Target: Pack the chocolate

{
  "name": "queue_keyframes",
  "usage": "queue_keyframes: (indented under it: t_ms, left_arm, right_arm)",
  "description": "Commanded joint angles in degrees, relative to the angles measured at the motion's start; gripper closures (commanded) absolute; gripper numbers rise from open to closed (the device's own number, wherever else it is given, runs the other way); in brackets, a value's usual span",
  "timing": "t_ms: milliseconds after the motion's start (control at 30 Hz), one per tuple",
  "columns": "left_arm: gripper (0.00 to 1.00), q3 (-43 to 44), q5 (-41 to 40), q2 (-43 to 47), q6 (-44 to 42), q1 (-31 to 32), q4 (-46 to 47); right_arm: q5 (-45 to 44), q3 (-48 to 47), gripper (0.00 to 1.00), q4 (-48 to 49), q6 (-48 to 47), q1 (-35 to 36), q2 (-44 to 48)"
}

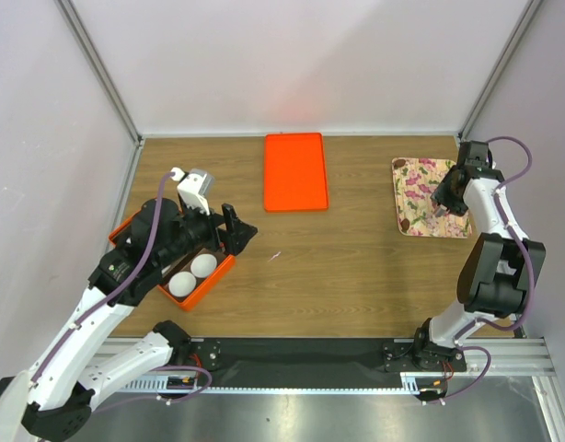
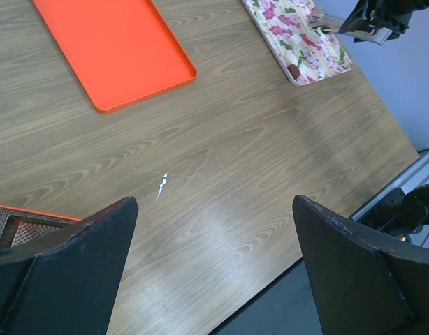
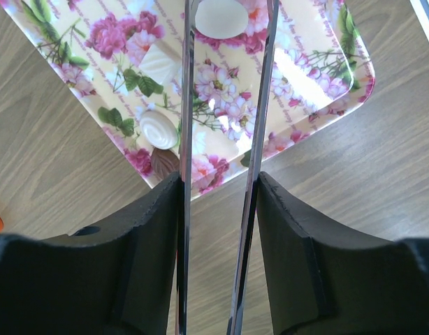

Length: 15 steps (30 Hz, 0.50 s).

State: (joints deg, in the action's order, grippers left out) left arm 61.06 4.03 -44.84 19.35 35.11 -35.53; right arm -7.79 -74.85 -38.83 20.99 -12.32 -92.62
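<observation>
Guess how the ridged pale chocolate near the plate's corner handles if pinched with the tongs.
The ridged pale chocolate is small, so probably light. Its domed, glossy top could slip between the smooth metal tongs. It looks rigid, though the ridges may chip under a hard squeeze. It lies flat on the floral plate, so it likely slides rather than rolls.

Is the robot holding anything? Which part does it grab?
The right gripper squeezes metal tongs by the outer sides of their two blades. The left gripper is open and holds nothing.
</observation>
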Motion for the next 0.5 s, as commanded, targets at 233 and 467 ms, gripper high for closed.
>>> queue_keyframes:
  t_ms: [233, 467]
  left_arm:
    - [0.0, 0.3, -1.8, 0.3, -1.7, -0.3, -0.7]
    - [0.0, 0.1, -2.1, 0.2, -1.6, -0.4, -0.8]
  right_arm:
    - [-2.1, -0.6, 0.5, 4.1, 1.1, -0.3, -2.2]
    - [-2.2, -1.5, 0.52, 4.4, 1.4, -0.3, -4.1]
